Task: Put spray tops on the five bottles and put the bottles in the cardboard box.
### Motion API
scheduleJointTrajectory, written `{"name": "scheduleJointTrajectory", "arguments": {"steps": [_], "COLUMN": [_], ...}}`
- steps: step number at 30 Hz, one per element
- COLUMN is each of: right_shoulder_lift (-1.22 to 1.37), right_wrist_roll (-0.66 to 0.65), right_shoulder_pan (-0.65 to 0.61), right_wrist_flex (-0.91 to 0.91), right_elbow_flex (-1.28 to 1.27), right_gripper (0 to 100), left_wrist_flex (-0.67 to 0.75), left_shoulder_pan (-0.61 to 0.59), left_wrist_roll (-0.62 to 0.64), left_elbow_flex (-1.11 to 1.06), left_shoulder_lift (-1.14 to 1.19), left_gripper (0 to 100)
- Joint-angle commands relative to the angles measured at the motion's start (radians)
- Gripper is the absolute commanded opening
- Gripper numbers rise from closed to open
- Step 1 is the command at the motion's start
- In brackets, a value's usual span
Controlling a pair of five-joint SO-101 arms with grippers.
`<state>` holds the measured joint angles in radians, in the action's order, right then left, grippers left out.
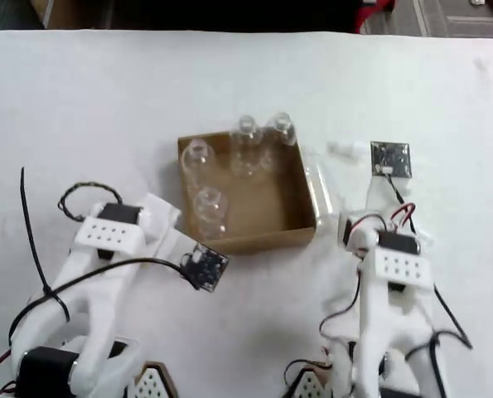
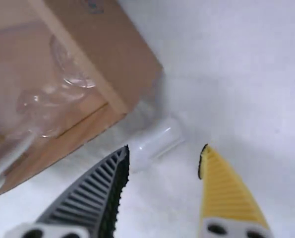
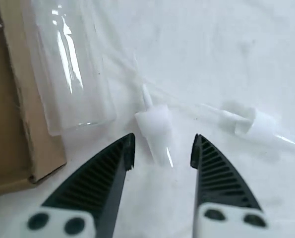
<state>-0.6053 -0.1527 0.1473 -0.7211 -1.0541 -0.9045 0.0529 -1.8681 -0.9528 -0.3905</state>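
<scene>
Right gripper (image 3: 162,148) low over tabletop (image 1: 80,91), fingers wide, straddling spray top (image 3: 154,126). 2nd spray top (image 3: 259,124) near it. At 3 o'clock of cardboard box (image 1: 267,240), loose bottle (image 3: 70,64) lies flat along wall. I count 4 bottles (image 1: 198,157) upright inside. Left gripper (image 2: 163,161) also wide, over small clear piece (image 2: 159,141), possibly cap, I can't confirm. My plan: close on top's white body, not thin stem, lift straight.

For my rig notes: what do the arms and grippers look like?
Both arms are white with black cables; the right arm also has red wires. Left gripper: one black, one yellow ribbed finger. Right gripper: two black ribbed fingers.
</scene>
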Motion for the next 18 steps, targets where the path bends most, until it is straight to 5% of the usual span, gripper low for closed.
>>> {"name": "scheduleJointTrajectory", "arguments": {"steps": [1, 7, 18], "right_shoulder_lift": [0.151, 0.188, 0.196], "right_wrist_roll": [0.0, -0.002, -0.002], "right_shoulder_pan": [0.01, 0.012, 0.012], "right_wrist_flex": [0.016, 0.016, 0.018], "right_elbow_flex": [0.114, 0.137, 0.137], "right_gripper": [16.6, 16.6, 16.6], "left_wrist_flex": [0.178, 0.311, 0.302], "left_shoulder_pan": [0.012, 0.013, 0.047], "left_wrist_roll": [-0.011, -0.101, -0.107], "left_elbow_flex": [-0.06, -0.152, -0.161], "left_shoulder_lift": [-0.001, -0.001, 0.018], "left_gripper": [22, 21, 20]}}
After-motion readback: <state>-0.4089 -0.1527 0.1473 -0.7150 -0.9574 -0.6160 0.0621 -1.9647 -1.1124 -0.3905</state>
